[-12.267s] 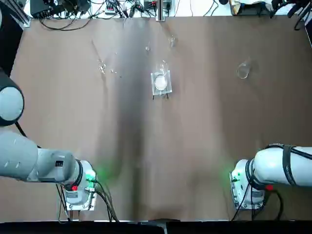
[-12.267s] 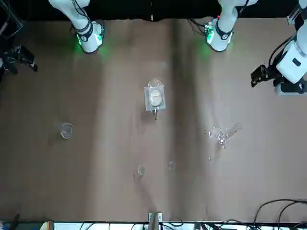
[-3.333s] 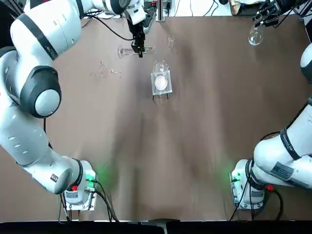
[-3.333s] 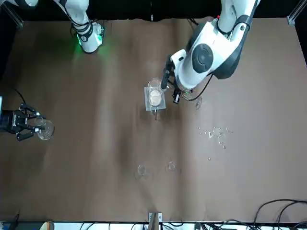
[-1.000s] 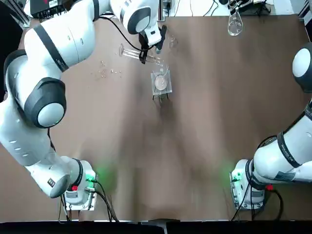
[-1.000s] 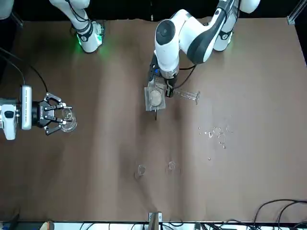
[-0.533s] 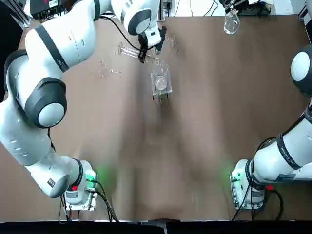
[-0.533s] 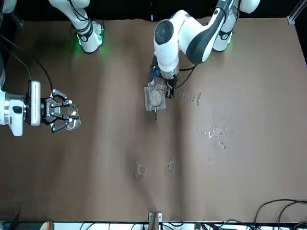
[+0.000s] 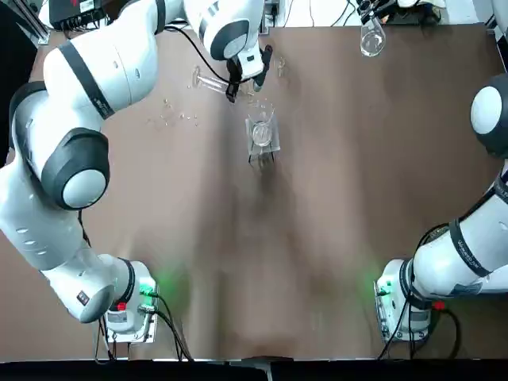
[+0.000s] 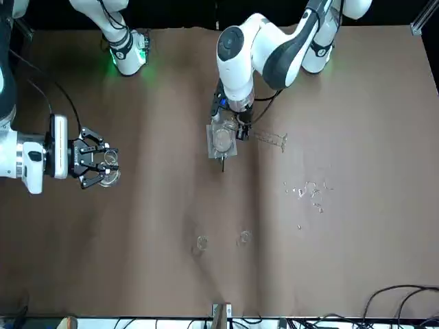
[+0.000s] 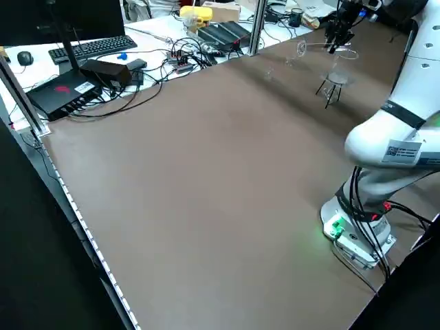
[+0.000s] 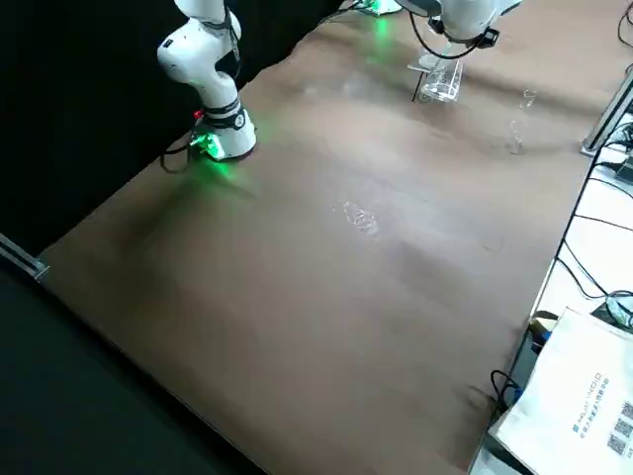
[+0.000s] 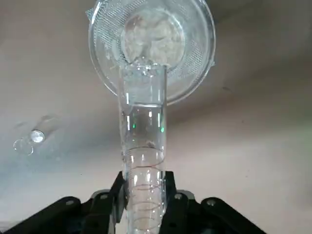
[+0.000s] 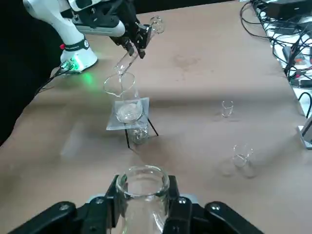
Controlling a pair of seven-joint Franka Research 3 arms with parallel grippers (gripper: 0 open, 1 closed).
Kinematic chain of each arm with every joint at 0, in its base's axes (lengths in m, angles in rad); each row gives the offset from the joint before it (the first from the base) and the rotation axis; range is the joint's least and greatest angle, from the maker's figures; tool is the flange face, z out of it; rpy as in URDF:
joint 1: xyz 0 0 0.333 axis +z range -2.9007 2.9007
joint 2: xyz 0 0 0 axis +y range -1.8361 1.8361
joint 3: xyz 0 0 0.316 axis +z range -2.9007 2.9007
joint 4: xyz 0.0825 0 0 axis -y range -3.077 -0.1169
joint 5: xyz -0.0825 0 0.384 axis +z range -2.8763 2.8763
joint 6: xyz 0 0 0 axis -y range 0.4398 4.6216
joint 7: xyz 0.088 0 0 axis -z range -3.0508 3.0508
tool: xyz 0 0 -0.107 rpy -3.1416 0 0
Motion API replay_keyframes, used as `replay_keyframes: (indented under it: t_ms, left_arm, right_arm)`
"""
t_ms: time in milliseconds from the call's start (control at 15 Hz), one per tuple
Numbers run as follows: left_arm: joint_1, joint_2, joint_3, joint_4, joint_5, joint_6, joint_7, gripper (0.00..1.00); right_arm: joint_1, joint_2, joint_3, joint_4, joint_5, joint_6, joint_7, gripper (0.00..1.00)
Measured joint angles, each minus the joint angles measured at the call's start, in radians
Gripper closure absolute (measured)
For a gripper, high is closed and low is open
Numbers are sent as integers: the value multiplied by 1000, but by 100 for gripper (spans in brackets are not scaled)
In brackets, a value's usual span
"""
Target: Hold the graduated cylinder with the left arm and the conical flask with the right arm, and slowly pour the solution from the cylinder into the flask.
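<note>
Front view: the left gripper [image 10: 239,128] is gripping the graduated cylinder [image 10: 264,138], tilting it over the beaker [image 10: 222,130]. Well apart, the right gripper [image 10: 96,166] is clutching the conical flask [image 10: 106,169].

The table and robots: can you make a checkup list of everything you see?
Surface: brown table, small stand near the middle.
Job's things: graduated cylinder tilted, mouth over the beaker on a small stand; conical flask held far off.
Clutter: small glass bits, two tiny glass pieces.
End effectors: left end effector shut on the cylinder; right end effector shut on the flask.
Cables: tangle past the table's edge.
Surroundings: keyboard, white bag.
</note>
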Motion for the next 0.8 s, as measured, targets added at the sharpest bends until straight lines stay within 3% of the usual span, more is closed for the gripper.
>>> replay_keyframes:
  t_ms: [800]
  left_arm:
    - [-13,0,0,0,48,0,0,66]
  right_arm:
    - [96,-21,0,0,-62,57,72,61]
